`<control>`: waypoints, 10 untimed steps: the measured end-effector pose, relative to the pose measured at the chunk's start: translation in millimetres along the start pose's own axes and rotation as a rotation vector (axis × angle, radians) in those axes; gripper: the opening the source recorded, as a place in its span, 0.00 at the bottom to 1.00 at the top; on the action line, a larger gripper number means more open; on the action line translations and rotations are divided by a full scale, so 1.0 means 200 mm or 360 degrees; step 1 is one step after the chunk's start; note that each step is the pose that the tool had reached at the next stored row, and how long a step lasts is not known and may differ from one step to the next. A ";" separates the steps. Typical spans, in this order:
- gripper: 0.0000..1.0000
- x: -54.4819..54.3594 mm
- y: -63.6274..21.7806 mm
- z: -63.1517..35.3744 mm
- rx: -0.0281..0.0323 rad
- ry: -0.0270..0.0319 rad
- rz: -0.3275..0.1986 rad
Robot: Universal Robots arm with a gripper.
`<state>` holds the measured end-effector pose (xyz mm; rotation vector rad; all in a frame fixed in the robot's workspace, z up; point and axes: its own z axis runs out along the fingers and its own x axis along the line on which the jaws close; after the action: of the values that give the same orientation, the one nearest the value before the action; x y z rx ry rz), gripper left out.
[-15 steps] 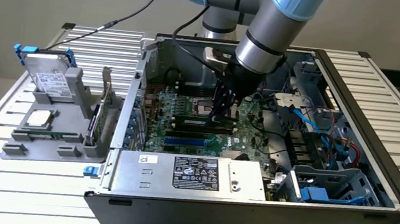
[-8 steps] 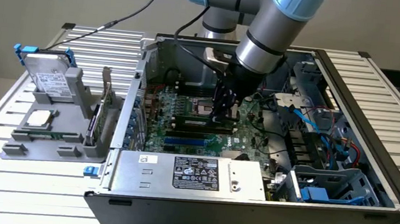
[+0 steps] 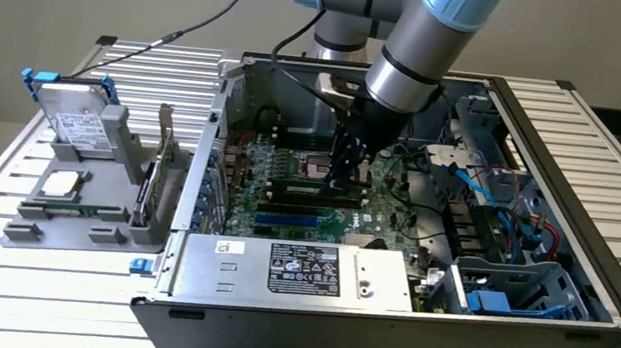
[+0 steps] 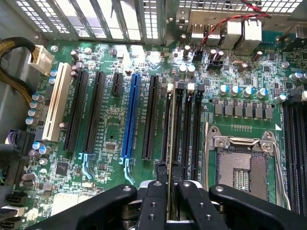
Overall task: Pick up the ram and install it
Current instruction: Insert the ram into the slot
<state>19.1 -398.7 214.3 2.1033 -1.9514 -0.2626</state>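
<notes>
My gripper (image 4: 171, 171) is down inside the open computer case (image 3: 585, 166), over the motherboard (image 4: 110, 134). Its two black fingers (image 4: 162, 168) are shut on the ram (image 4: 171, 127), which I see edge-on as a thin pale strip running away from the fingers. The strip lines up with the black memory slots (image 4: 184, 124) beside the processor socket (image 4: 240, 167). Whether it is pressed into a slot I cannot tell. In the exterior view the gripper (image 3: 343, 177) stands upright over the middle of the board, and the ram is hidden behind the fingers.
A blue slot (image 4: 130, 115) and several black slots lie beside the memory slots. The power supply (image 3: 301, 271) is at the case's front, with cables (image 3: 511, 219) on the exterior view's right. On the left a grey fixture (image 3: 61, 218) holds a drive (image 3: 76, 121), a silver chip (image 3: 62, 184) and an upright green card (image 3: 156, 180).
</notes>
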 end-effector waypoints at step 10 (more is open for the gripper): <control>0.14 -0.01 -0.002 0.006 0.00062 0.00143 0.0003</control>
<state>19.0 -396.7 212.8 2.1016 -1.9500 -0.2487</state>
